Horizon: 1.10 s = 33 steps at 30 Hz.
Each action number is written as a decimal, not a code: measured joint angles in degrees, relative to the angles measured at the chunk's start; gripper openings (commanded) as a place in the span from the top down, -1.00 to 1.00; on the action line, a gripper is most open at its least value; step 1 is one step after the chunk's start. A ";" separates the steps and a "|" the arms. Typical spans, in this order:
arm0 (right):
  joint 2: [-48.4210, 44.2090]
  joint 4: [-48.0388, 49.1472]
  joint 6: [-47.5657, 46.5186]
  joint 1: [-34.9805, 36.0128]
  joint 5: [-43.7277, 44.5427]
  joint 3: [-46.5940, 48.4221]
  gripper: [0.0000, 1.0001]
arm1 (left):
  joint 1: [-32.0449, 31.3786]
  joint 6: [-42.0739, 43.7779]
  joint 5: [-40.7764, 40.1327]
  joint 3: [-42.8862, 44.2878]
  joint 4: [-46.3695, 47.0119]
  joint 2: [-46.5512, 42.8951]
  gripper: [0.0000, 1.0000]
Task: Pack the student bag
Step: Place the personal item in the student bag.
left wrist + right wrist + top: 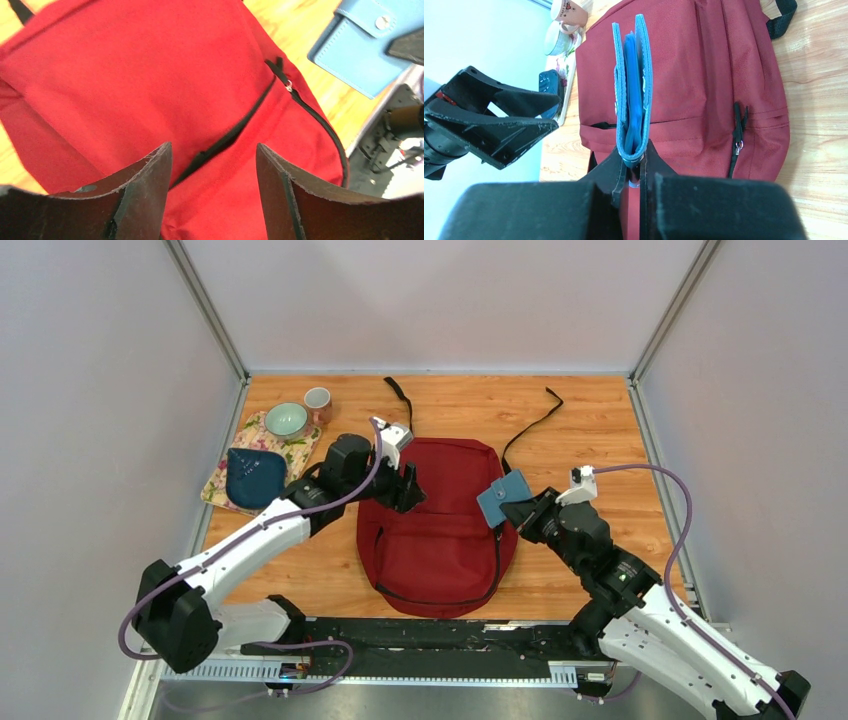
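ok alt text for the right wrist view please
The right claw grips a teal-blue wallet, seen edge-on, in front of the dark red student bag lying on the wooden table. The left claw is at the left.

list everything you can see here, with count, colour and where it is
student bag: 1, dark red with black straps and zippers, flat in the middle of the table
wallet: 1, teal-blue, held on edge above the bag's right side
dish: 1, dark blue, on the floral mat
floral mat: 1, cream with flower print, left side of the table
bowl: 1, pale green, on the mat's far end
mug: 1, pinkish, beside the bowl, far left
table: 1, orange-brown wood, under everything
left pincer: 1, black, open, over the bag's upper left
right pincer: 1, black, shut on the wallet
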 measured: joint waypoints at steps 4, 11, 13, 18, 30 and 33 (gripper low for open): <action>0.13 0.00 0.00 -0.17 -0.31 0.00 1.00 | 0.00 4.61 -3.56 2.49 0.13 3.58 -0.46; 0.07 0.00 -0.02 -0.22 -0.35 0.00 1.00 | -0.20 14.91 -4.85 7.65 -0.94 13.33 -0.52; 0.02 -0.02 0.00 -0.33 -0.35 0.00 1.00 | -0.52 17.59 -4.26 7.96 -1.55 14.53 -0.53; 0.04 -0.02 0.00 -0.57 -0.37 0.00 1.00 | -3.19 24.11 -5.11 7.87 -2.73 14.91 -0.53; 0.44 0.04 0.00 -0.90 -0.98 -0.46 1.00 | -10.88 33.48 -10.86 2.49 -1.22 14.91 -0.53; 0.09 0.00 0.00 -0.94 -1.03 -0.94 1.00 | -11.08 33.77 -11.41 2.29 -0.98 14.91 -0.53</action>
